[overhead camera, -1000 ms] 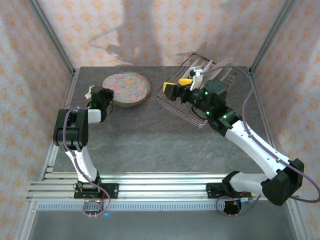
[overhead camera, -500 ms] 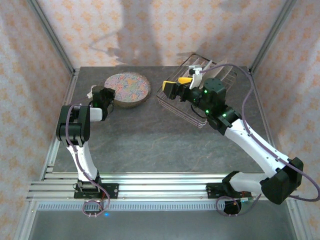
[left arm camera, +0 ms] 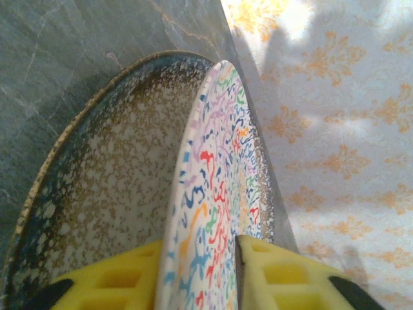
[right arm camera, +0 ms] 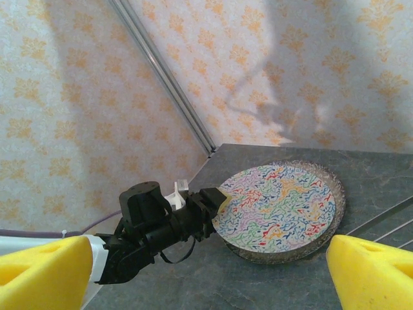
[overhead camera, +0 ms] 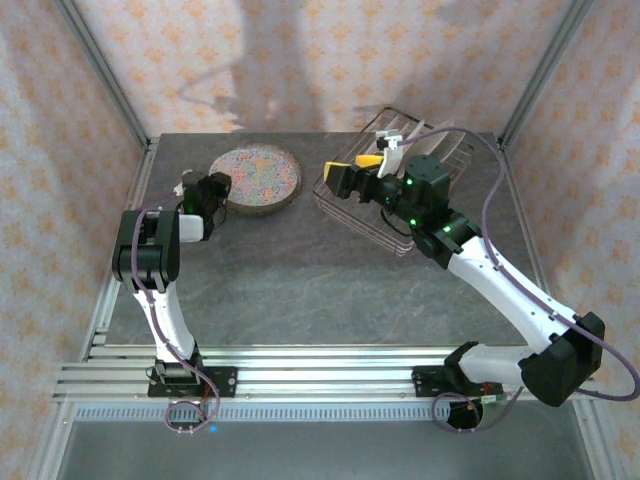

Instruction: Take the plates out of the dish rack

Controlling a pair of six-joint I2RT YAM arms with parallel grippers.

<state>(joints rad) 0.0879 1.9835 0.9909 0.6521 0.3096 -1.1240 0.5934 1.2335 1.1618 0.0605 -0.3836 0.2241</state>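
A large multicolour-speckled plate [overhead camera: 255,172] lies tilted on a bigger dark-rimmed speckled plate [overhead camera: 272,203] at the back left of the table. My left gripper [overhead camera: 218,185] is at its left rim. In the left wrist view the plate [left arm camera: 219,168] runs between the yellow pads [left arm camera: 277,271], and a thin gap shows at the right pad, so the gripper is open. My right gripper [overhead camera: 355,172] hovers wide open over the left end of the wire dish rack [overhead camera: 390,240], holding nothing. Pale plates [overhead camera: 432,131] stand upright in the rack.
Patterned walls and metal frame posts close in the table at the back and sides. From the right wrist, the left gripper [right arm camera: 216,200] sits at the coloured plate [right arm camera: 277,206] with rack wires [right arm camera: 387,219] at the right edge. Bare grey tabletop [overhead camera: 300,270] lies in front.
The left jaws have parted off the multicolour plate's rim, which they pinched before. The left arm and plate shifted slightly toward the back. The right arm has stayed put.
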